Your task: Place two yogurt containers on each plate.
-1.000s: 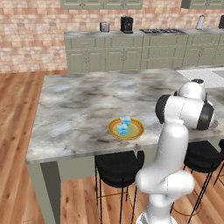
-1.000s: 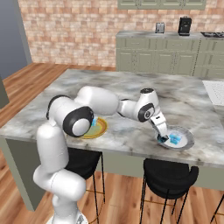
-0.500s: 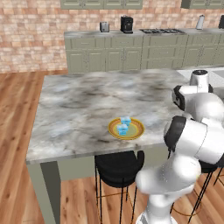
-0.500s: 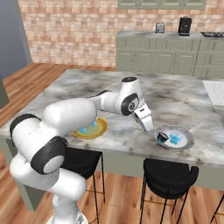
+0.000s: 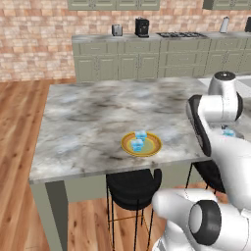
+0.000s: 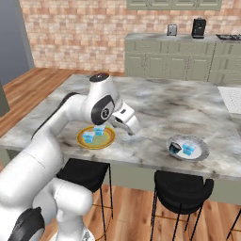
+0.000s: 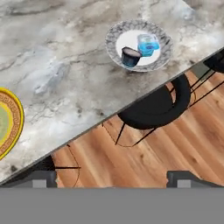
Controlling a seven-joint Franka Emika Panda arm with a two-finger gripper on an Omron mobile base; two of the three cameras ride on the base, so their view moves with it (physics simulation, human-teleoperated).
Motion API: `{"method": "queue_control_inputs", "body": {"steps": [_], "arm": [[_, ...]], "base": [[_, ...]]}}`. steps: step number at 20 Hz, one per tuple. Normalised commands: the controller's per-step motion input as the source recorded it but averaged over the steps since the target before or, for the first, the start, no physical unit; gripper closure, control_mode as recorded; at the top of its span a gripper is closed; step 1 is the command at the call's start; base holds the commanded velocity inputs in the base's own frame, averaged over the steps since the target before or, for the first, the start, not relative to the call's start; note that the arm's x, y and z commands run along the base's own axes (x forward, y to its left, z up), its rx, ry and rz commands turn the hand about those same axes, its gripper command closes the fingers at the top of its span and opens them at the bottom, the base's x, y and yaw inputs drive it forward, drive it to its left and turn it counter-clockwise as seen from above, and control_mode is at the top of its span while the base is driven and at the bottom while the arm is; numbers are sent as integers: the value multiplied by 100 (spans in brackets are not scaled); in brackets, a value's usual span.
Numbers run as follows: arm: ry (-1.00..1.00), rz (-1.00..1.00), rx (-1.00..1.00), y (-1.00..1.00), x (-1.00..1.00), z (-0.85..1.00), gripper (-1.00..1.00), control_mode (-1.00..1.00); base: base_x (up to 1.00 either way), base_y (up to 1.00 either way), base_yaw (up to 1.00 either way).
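Gripper (image 6: pixel 131 130) wide open and empty, pulled back from grey plate (image 6: pixel 200 153); both plates (image 6: pixel 109 140) now hold two yogurt containers (image 6: pixel 188 148). Task looks done.

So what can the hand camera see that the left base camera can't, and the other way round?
The hand view looks down into the shallow grey-white plate: an upright light-blue yogurt cup stands in it beside a tipped-over yogurt cup lying on its side.

The left base view adds the rear yogurt cup and the front yogurt cup standing on the yellow-rimmed plate, plus the red brick wall and the black coffee machine.

Both views have the grey marble counter, that yellow-rimmed plate and a black round stool.
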Motion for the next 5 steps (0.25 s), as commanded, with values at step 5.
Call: {"method": "queue_control_inputs", "body": {"steps": [5], "arm": [[-16, 22, 1, 100, -55, 52, -100, -100]], "base": [[0, 0, 0]]}}
